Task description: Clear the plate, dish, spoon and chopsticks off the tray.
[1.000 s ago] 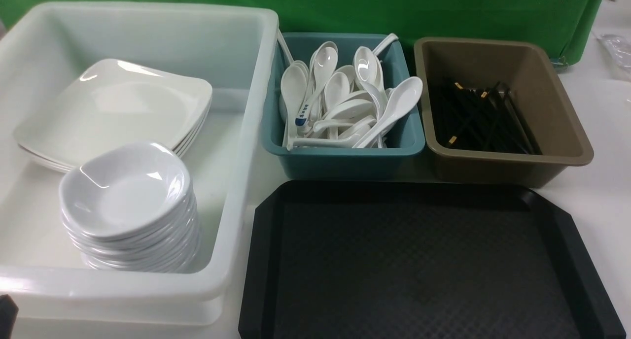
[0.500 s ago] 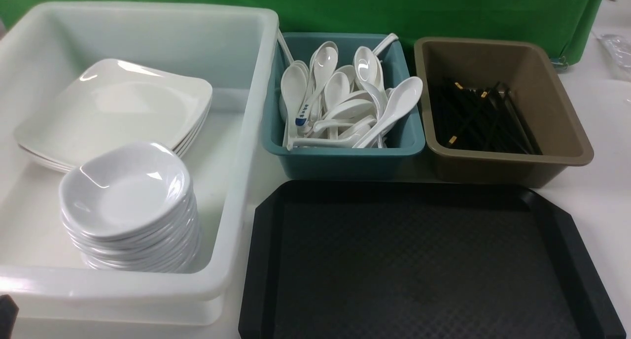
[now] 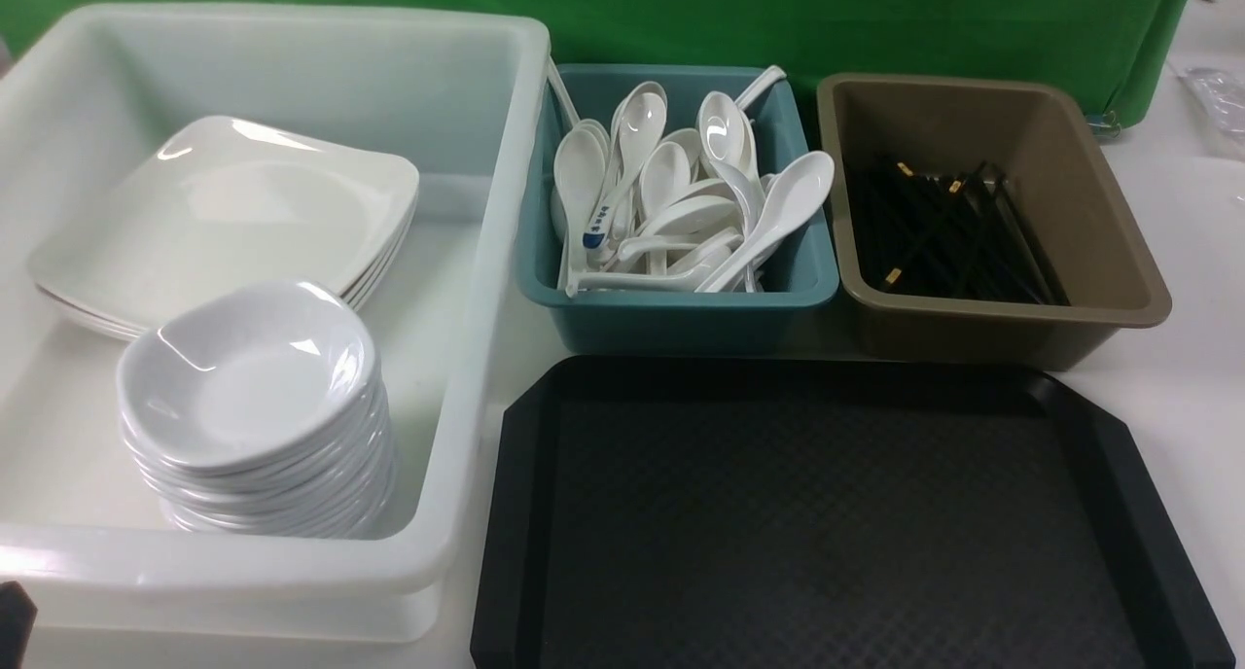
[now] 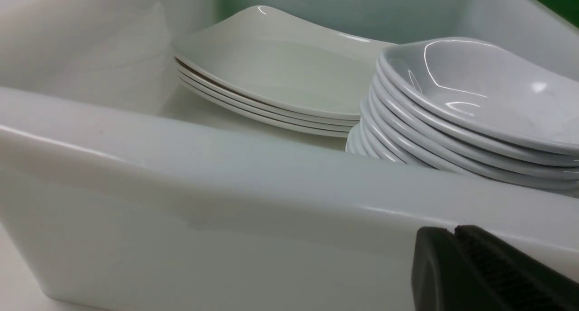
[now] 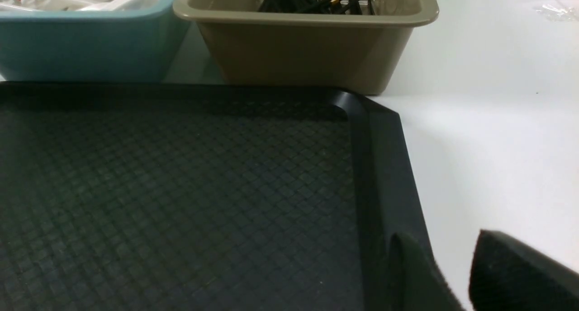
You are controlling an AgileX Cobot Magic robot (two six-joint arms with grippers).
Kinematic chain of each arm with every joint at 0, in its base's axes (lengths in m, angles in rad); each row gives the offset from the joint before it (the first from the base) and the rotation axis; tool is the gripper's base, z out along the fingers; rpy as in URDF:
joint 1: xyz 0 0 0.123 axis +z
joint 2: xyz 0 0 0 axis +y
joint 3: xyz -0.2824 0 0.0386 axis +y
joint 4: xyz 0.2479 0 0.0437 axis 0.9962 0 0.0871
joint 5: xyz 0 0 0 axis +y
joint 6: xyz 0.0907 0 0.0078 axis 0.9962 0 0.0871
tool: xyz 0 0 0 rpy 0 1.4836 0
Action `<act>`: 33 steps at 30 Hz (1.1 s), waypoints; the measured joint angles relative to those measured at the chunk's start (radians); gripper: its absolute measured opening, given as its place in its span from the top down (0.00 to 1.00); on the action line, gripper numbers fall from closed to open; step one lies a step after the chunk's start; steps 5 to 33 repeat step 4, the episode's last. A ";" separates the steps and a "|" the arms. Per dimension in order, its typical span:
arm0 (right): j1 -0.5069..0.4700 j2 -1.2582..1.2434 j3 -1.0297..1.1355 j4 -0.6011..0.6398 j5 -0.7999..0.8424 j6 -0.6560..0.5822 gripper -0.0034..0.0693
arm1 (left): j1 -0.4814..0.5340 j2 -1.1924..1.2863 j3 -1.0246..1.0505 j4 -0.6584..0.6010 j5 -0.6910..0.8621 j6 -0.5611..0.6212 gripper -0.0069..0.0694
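Note:
The black tray (image 3: 827, 513) lies at the front right with nothing on its diamond-patterned surface (image 5: 181, 189). Large white square plates (image 3: 233, 212) are stacked in the white tub, with a stack of small white dishes (image 3: 248, 377) in front of them. White spoons (image 3: 681, 202) fill the teal tub. Black chopsticks (image 3: 943, 231) lie in the brown tub. My left gripper (image 4: 454, 232) is shut and empty, low outside the white tub's near wall (image 4: 226, 166). My right gripper (image 5: 441, 241) is open and empty beside the tray's right rim, over the white table.
The white tub (image 3: 467, 358) takes up the left. The teal tub (image 3: 681, 324) and the brown tub (image 3: 973, 334) stand side by side just behind the tray. A green cloth hangs at the back. White tabletop (image 5: 497, 134) stretches right of the tray.

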 joint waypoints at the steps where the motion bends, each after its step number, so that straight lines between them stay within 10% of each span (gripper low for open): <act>1: 0.000 0.000 0.000 0.000 0.000 0.000 0.62 | 0.000 0.000 0.000 0.000 0.000 0.000 0.89; 33: 0.000 0.000 0.000 0.000 0.000 0.000 0.62 | 0.000 0.000 0.000 0.000 0.000 0.000 0.89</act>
